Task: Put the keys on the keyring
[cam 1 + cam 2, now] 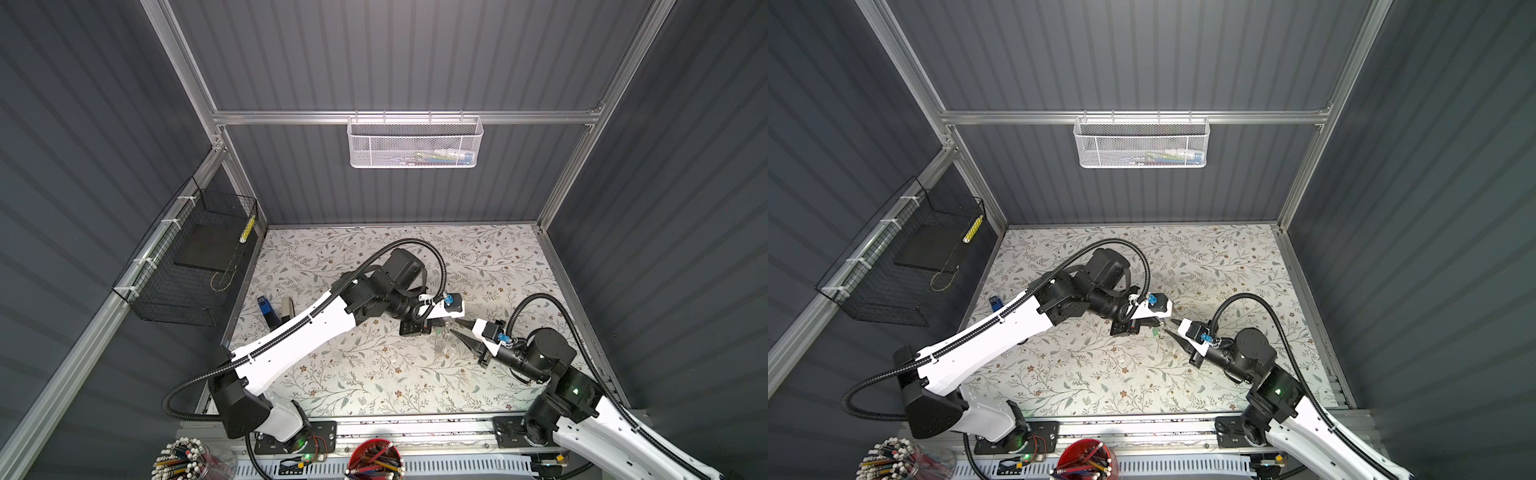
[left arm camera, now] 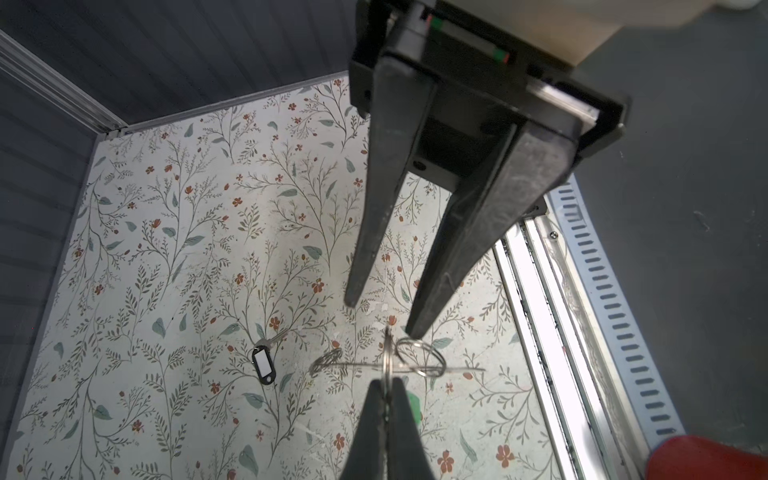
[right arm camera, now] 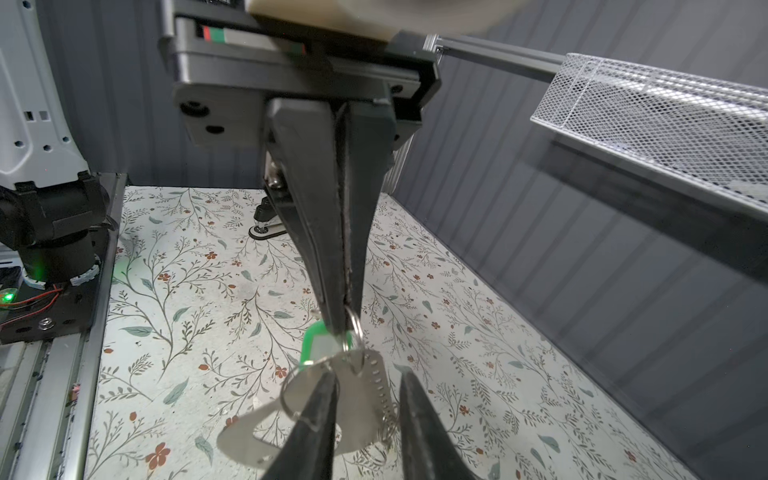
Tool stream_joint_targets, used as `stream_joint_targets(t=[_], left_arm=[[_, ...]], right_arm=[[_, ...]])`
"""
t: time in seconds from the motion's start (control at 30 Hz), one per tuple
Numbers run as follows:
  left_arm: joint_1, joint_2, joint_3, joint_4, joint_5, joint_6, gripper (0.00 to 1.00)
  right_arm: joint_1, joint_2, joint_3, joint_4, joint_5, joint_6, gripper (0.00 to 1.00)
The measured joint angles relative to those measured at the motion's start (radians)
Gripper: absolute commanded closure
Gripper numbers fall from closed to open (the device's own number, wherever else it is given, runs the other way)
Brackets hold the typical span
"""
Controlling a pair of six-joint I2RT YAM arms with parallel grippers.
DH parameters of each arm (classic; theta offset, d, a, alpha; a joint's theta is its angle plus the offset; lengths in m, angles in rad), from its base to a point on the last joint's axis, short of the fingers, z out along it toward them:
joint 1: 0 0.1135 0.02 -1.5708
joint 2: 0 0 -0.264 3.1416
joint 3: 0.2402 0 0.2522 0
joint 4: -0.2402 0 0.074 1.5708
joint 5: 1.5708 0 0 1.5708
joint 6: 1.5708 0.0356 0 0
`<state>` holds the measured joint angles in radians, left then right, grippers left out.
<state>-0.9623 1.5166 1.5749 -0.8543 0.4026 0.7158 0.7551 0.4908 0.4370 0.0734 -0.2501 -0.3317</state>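
My left gripper [image 2: 386, 384] is shut on a thin wire ring [image 3: 354, 328] and holds it above the flowered table. From that ring hang the bright green tag [image 3: 318, 345] of one key and the grey flat keyring [image 3: 365, 390], whose row of small holes faces the right wrist view. My right gripper [image 3: 366, 374] is open near the keyring's holed edge, with one finger [image 3: 320, 415] in front of the plate. In both top views the two grippers [image 1: 446, 322] [image 1: 1169, 326] meet at mid-table. The black-framed key with the white insert [image 2: 264, 365] lies flat on the table.
A white mesh basket [image 1: 415, 141] hangs on the back rail and a black wire basket [image 1: 195, 257] on the left wall. A blue-topped object [image 1: 266, 309] and a dark one [image 1: 286, 309] lie by the table's left edge. Pencil cups [image 1: 376, 459] stand in front.
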Motion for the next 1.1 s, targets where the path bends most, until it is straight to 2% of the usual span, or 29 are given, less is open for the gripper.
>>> stream_joint_targets(t=[0.3,0.77,1.1], left_arm=[[-0.012,0.027,0.037,-0.111,-0.052,0.026,1.0],[-0.013,0.033,0.061,-0.13,-0.05,0.037,1.0],[-0.012,0.034,0.063,-0.138,-0.043,0.042,0.98]], right_arm=[[0.006,0.059,0.01,0.013,-0.042,0.01,0.78],[0.006,0.113,0.008,0.081,-0.084,0.037,0.8],[0.006,0.118,0.008,0.09,-0.117,0.044,1.0]])
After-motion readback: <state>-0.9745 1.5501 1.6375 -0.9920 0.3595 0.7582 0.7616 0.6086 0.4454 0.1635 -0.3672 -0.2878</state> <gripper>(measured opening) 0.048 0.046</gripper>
